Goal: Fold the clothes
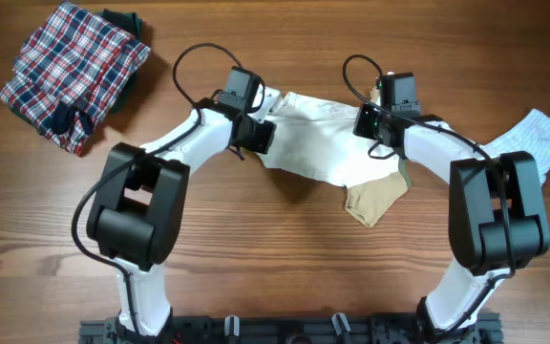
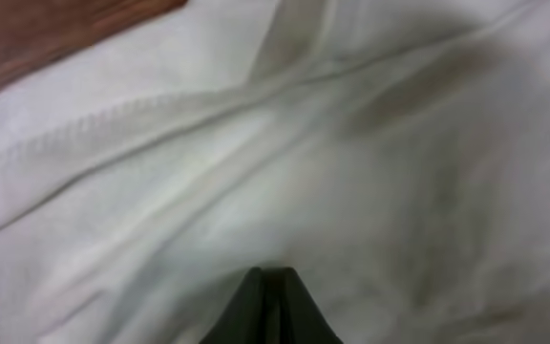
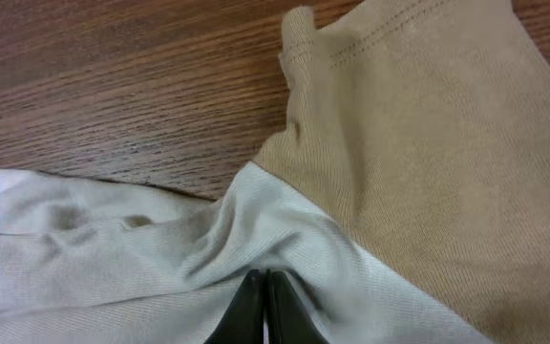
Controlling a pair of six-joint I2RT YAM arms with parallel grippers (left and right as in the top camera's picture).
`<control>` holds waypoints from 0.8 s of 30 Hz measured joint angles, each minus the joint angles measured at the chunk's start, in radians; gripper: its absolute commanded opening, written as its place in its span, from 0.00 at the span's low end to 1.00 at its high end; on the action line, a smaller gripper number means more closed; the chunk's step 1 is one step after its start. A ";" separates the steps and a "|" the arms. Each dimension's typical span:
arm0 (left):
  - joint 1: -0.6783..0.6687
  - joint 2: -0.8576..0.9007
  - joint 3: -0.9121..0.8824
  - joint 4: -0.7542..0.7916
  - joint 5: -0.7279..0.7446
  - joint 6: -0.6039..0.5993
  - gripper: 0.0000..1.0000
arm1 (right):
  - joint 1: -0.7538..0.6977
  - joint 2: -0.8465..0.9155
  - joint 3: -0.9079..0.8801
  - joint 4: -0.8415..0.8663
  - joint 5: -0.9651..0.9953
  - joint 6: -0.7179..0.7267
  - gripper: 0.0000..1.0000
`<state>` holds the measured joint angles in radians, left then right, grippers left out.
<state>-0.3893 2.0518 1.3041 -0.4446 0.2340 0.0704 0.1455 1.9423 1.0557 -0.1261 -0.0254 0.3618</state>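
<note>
A cream-white top (image 1: 318,143) lies spread across the middle of the table, and its tan-beige sleeve (image 1: 370,201) hangs toward the front. My left gripper (image 1: 256,134) is at the top's left edge. In the left wrist view this left gripper (image 2: 270,277) is shut, with its tips pressed into the white cloth (image 2: 351,172). My right gripper (image 1: 375,124) is at the top's right edge. In the right wrist view it (image 3: 264,277) is shut on a puckered fold of white fabric (image 3: 113,258), next to the tan sleeve (image 3: 428,143). A pale blue striped garment (image 1: 542,139) lies at the far right.
A folded red, white and blue plaid garment (image 1: 70,72) sits at the back left with something dark green behind it. Bare wooden tabletop (image 1: 285,258) shows in front of the top. The arms' bases stand at the front edge.
</note>
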 measured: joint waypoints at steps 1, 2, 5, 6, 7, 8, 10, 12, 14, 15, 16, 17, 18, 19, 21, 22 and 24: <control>0.002 0.000 0.000 -0.008 0.000 0.000 0.06 | 0.000 0.000 0.000 0.000 0.000 0.000 0.04; 0.005 0.000 0.002 -0.024 0.000 0.000 0.06 | 0.000 0.000 0.000 0.000 0.000 0.000 0.04; 0.005 -0.001 0.007 -0.052 0.000 0.000 0.06 | 0.000 0.000 0.000 0.000 0.000 0.000 0.04; 0.005 -0.002 0.008 -0.057 0.000 0.000 0.06 | 0.000 0.000 0.000 0.000 0.000 0.000 0.04; 0.005 -0.002 0.008 -0.060 0.000 0.000 0.07 | 0.000 0.000 0.000 0.000 0.000 0.000 0.04; 0.005 -0.002 0.008 -0.064 0.000 0.000 0.07 | 0.000 0.000 0.000 0.000 0.000 0.000 0.04; 0.005 -0.002 0.012 -0.080 0.000 0.000 0.06 | 0.000 0.000 0.000 0.000 0.000 0.000 0.04; 0.005 -0.004 0.016 -0.115 0.000 0.000 0.06 | 0.000 0.000 0.000 -0.001 0.000 0.000 0.04; 0.005 -0.007 0.019 -0.159 0.001 0.000 0.05 | 0.000 0.000 0.000 -0.001 0.000 0.000 0.04; 0.005 -0.009 0.019 -0.174 0.001 0.000 0.05 | 0.000 0.000 0.000 -0.001 0.000 0.000 0.04; 0.005 -0.010 0.021 -0.191 0.001 0.000 0.04 | 0.000 0.000 0.000 -0.001 0.000 0.000 0.04; 0.005 -0.010 0.021 -0.203 0.001 0.000 0.04 | 0.000 0.000 0.000 0.000 0.000 0.000 0.04; 0.005 -0.011 0.023 -0.223 0.002 0.000 0.04 | 0.000 0.000 0.000 -0.001 0.000 0.000 0.04; 0.005 -0.013 0.023 -0.241 0.004 0.000 0.04 | 0.000 0.000 0.000 -0.001 0.000 0.000 0.04; 0.005 -0.013 0.023 -0.255 0.004 0.000 0.04 | 0.000 0.000 0.000 0.000 0.000 0.000 0.04; 0.005 -0.014 0.023 -0.260 0.004 0.000 0.04 | 0.000 0.000 0.000 -0.001 0.000 0.000 0.04; 0.005 -0.014 0.024 -0.279 0.004 0.000 0.04 | 0.000 0.000 0.000 -0.001 0.000 0.000 0.04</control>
<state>-0.3840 2.0373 1.3281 -0.7238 0.2382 0.0704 0.1455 1.9423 1.0557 -0.1268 -0.0254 0.3618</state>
